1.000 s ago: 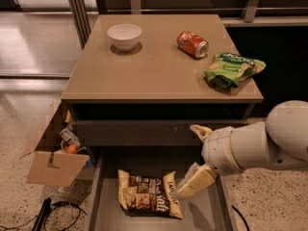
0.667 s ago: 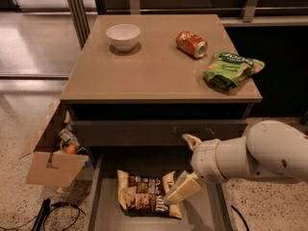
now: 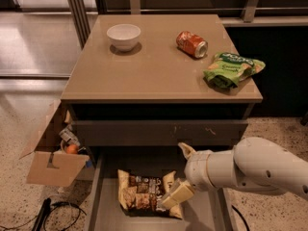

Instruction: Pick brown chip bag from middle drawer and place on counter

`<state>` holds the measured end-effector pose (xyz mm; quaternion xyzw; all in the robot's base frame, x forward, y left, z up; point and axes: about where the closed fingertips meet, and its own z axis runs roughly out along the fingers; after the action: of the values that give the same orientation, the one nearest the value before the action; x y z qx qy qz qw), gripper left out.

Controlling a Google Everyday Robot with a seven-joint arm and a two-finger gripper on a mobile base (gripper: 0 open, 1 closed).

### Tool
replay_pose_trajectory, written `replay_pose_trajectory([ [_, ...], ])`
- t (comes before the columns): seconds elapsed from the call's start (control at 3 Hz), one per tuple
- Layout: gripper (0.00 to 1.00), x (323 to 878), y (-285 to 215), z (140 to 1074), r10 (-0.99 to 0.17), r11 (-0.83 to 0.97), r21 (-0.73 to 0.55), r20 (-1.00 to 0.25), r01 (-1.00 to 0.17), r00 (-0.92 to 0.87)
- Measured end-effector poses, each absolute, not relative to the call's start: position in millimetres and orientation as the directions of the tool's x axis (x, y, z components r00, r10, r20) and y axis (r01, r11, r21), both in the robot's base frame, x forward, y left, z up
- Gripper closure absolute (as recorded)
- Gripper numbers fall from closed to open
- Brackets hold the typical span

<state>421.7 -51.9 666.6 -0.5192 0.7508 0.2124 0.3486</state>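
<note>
Item: brown chip bag [image 3: 143,198]. We find it lying flat on the floor of the middle drawer [image 3: 108,211], which is pulled fully open. It sits nearer the left wall than the right, with its cream edges crumpled.

Item: gripper [image 3: 173,176]. It is down inside the drawer at the bag's right edge. Its two fingers stand well apart and clamp nothing. The lower one rests across the bag's right border, and the upper one points toward the scuffed upper drawer front [image 3: 159,131]. We count the bag as not yet gripped.

Step in hand, as we judge it: securing the bag. We would have the spread fingers straddle the raised right edge, where the crinkled film offers a fold to pinch. They should close on that fold and not press the flat middle against the drawer floor. A light, deep bite suits a slippery, yielding packet, since a shallow one may slide off.

Edges: the upper drawer front overhangs just behind the gripper. The lift should therefore come forward, out from under it, before rising. The right drawer wall runs close under the white arm [image 3: 260,170].

Open room on the counter [image 3: 159,73]: we note a white bowl [image 3: 123,35] at back left and an orange can [image 3: 191,43] at back right. A green snack bag [image 3: 233,68] lies at the right edge. The front-centre and front-left stretch appears the widest landing place.

Off to the left, a cardboard box [image 3: 50,165] and cables [image 3: 57,214] lie on the ground, away from the path.
</note>
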Motion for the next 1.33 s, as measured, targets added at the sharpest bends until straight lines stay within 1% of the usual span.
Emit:
replay_pose_trajectory([
  [0.67, 0.0, 425.3, -54.3, 628.6, -0.613, 0.406, -0.009, -0.745, -0.914, -0.264],
  [1.0, 0.0, 425.4, -55.1, 595.3, -0.625, 0.421, -0.024, -0.733, -0.907, -0.27],
  [1.33, 0.0, 428.7, -60.1, 552.0, -0.679, 0.431, -0.083, -0.685, -0.899, -0.262],
])
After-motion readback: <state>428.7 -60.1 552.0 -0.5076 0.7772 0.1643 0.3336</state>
